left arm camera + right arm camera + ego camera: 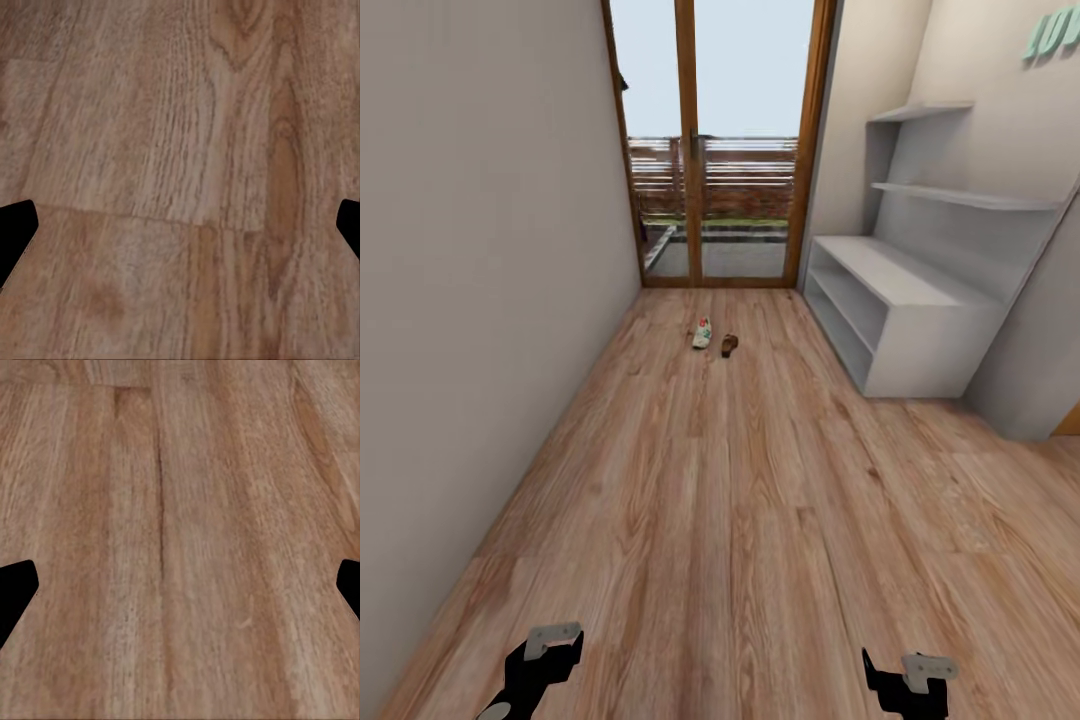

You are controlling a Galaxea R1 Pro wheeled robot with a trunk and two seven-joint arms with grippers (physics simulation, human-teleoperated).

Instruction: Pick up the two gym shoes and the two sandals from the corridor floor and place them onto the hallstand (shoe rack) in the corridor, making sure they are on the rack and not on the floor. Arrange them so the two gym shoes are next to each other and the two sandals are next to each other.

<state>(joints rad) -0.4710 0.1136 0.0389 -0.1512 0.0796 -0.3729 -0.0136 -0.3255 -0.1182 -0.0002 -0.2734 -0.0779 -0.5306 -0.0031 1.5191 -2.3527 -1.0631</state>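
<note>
Far down the corridor floor [740,500], near the glass door, a white gym shoe [702,333] with green and red marks lies beside a dark brown sandal [729,345]. Along the right wall stands the light grey hallstand [905,285], its bench top and open shelves bare. Low in the head view, my left gripper [545,650] and right gripper [905,675] hang well short of the shoes. In the left wrist view my left gripper [180,225] is open over bare planks. In the right wrist view my right gripper [180,585] is likewise open, holding nothing.
A plain wall [480,300] runs along the left side. A wood-framed glass door [710,150] closes the corridor's far end. Two staggered shelves [960,195] sit on the hallstand's back panel. Wide plank floor lies between me and the shoes.
</note>
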